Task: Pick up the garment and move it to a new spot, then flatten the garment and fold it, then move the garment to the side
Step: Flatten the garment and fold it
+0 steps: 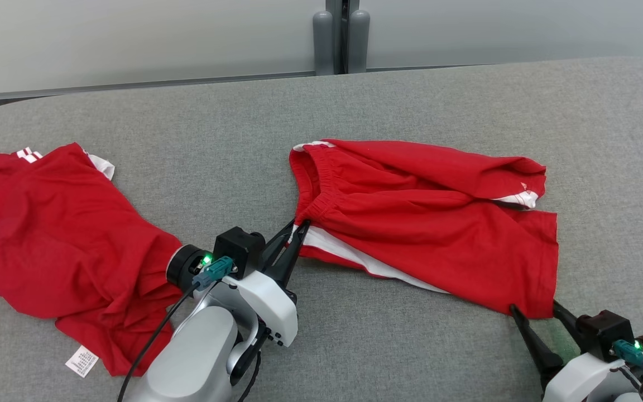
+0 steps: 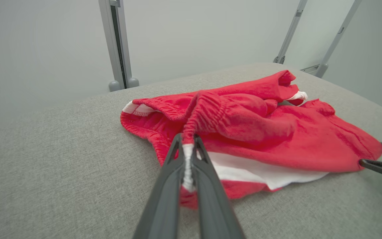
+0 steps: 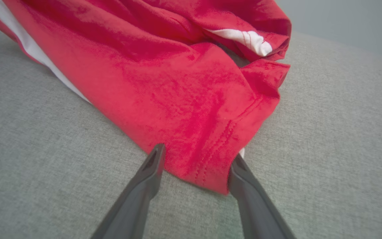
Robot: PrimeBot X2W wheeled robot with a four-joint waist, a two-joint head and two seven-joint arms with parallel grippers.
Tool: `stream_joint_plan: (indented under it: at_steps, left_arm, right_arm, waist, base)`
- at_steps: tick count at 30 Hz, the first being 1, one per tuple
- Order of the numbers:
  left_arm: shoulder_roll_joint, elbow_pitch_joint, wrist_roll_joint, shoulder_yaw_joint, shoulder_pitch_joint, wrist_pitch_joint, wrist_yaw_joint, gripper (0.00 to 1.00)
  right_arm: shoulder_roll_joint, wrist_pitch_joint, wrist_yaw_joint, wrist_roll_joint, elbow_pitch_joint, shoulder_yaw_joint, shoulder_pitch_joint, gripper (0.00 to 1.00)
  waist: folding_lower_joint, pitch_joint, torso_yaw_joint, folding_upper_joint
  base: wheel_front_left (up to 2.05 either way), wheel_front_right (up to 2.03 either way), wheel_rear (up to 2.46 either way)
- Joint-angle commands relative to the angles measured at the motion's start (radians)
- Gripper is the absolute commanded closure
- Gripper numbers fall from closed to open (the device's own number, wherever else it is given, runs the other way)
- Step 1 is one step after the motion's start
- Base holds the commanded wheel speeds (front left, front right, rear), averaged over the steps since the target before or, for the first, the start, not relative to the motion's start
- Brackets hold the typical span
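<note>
L gripper (image 1: pixel 298 228) clamped tight on waistband of red shorts (image 1: pixel 427 223), lying mid grey table (image 1: pixel 355 106). R gripper (image 1: pixel 534 307) wide, fingers either side of shorts' hem corner. Two garments: also a red shirt (image 1: pixel 48 234), left of shorts.

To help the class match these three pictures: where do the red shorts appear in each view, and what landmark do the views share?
Head view: red shorts right of centre, between the left gripper and the right gripper.
Left wrist view: centre to right, waistband pinched in the shut jaws.
Right wrist view: upper left to centre, hem corner between the open jaws.
Shared landmark: the shorts' white side stripe.
</note>
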Motion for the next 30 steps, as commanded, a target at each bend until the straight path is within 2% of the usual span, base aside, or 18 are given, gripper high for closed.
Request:
stream_joint_plan:
  at_steps: [1,9,21,26,30]
  left_arm:
    - [0.005,-0.003,0.005,0.006,0.006,-0.005,-0.001,1.0]
    - [0.004,-0.021,0.012,0.028,0.019,-0.005,-0.001,1.0]
    - [0.013,-0.206,0.024,0.127,0.036,-0.005,-0.002,1.0]
    - [0.009,-0.293,-0.029,0.136,0.04,-0.005,-0.002,1.0]
    - [0.009,-0.364,-0.101,0.121,0.024,-0.003,-0.002,1.0]
  right_arm:
    - [-0.007,0.002,0.0,0.025,-0.003,0.006,-0.014,1.0]
    - [-0.035,-0.002,0.0,0.144,-0.061,0.007,-0.03,1.0]
    - [-0.072,0.077,0.0,0.396,-0.224,-0.11,-0.149,1.0]
    - [-0.071,0.119,0.0,0.464,-0.269,-0.171,-0.199,1.0]
    - [-0.078,0.138,0.0,0.463,-0.307,-0.211,-0.223,1.0]
  waist:
    - [0.0,-0.002,0.003,0.0]
    - [0.0,-0.014,0.008,0.0]
    - [0.0,-0.062,0.024,0.0]
    - [0.0,-0.092,0.042,0.0]
    - [0.0,-0.127,0.053,0.0]
  base:
    - [0.0,0.0,0.0]
    - [0.0,0.0,0.0]
    - [0.0,0.0,0.0]
    - [0.0,0.0,0.0]
    - [0.0,0.0,0.0]
